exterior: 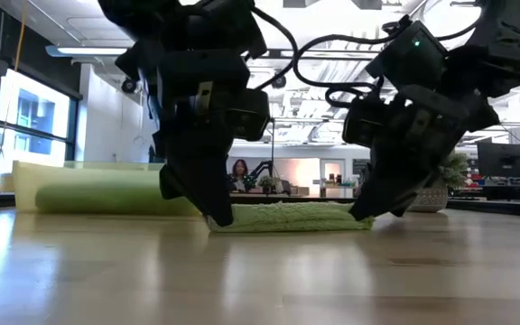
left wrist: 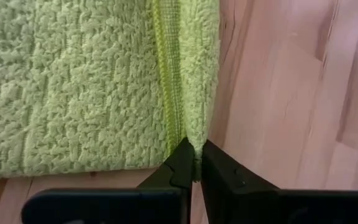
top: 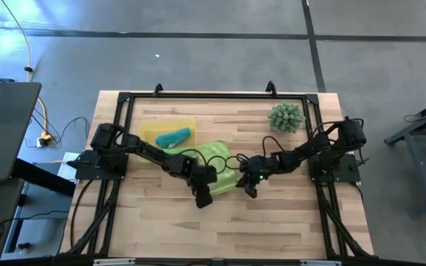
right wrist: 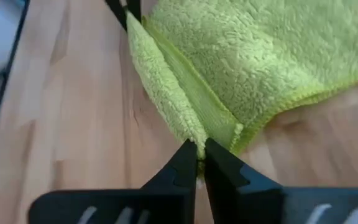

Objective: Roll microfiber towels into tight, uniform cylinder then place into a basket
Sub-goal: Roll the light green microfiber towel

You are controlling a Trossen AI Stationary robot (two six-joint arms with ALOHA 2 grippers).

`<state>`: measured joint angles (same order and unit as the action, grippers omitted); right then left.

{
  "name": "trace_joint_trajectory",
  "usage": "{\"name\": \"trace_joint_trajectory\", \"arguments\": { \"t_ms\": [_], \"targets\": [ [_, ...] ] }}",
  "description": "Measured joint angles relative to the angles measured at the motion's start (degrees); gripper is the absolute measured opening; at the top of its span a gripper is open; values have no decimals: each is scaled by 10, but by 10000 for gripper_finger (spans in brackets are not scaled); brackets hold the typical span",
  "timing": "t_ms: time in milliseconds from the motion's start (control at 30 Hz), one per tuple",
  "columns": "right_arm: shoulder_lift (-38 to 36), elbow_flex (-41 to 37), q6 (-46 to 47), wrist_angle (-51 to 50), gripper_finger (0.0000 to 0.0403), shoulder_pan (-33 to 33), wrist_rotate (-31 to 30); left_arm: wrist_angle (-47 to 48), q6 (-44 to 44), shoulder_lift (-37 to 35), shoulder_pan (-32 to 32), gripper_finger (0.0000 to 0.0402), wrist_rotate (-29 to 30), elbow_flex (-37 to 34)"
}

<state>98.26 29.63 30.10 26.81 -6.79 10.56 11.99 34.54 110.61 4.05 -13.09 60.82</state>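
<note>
— What do you have on the table?

— I see a pale wooden table top (top: 272, 222) inside a black frame. My left gripper (top: 203, 198) and right gripper (top: 250, 191) are both down at the near edge of a lime green towel (top: 217, 155) lying flat in the middle.

— Fingers?

— Both pairs are pressed together, each pinching a raised fold of that towel's edge. In the left wrist view the fold (left wrist: 197, 93) runs straight out from my fingertips (left wrist: 182, 163); in the right wrist view the same ridge (right wrist: 166, 93) leads away from my fingertips (right wrist: 185, 158) to the other arm's tips.

— Other towels?

— A teal towel (top: 173, 137), rolled, lies in the yellow basket (top: 150, 127), beyond the left fingers. In the low view it looks green behind the left gripper, seen through the basket wall.

— Anything else?

— A spiky green plant (top: 286, 117) stands beyond the right fingers. Past the table, grey floor, cables; in the low view a bright office with a person (exterior: 239, 173) seated far back.
</note>
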Motion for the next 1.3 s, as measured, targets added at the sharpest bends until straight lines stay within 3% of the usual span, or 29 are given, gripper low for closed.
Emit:
{"name": "trace_joint_trajectory", "arguments": {
  "t_ms": [200, 400, 533, 667, 767, 900, 1067, 1167, 1300],
  "targets": [
    [-15, -1, -95, -5, 83, 1, -6, 2, -6, 1, -3, 8, -5, 0],
    [-102, -2, -222, -92, 130, -6, -2, 5, -22, 1, -3, 8, -14, 0],
    [-150, -2, -371, -122, 133, -52, -59, 5, -30, 2, -8, 8, -20, 0],
    [-144, -1, -510, -105, 133, -101, -154, 5, -37, 2, -10, 8, -22, -1],
    [-123, -1, -492, -75, 137, -110, -182, 4, -37, 2, -10, 8, -22, -1],
    [-95, -1, -446, -57, 161, -109, -158, 4, -42, 2, -11, 8, -22, -1],
    [-42, -1, -482, -13, 190, -122, -165, 3, -43, 2, -11, 8, -22, -1],
    [-15, 0, -510, 33, 191, -123, -198, 3, -43, 2, -11, 8, -22, -1],
    [6, 0, -527, 66, 174, -123, -197, 3, -43, 2, -11, 8, -22, -1]
  ]
}}
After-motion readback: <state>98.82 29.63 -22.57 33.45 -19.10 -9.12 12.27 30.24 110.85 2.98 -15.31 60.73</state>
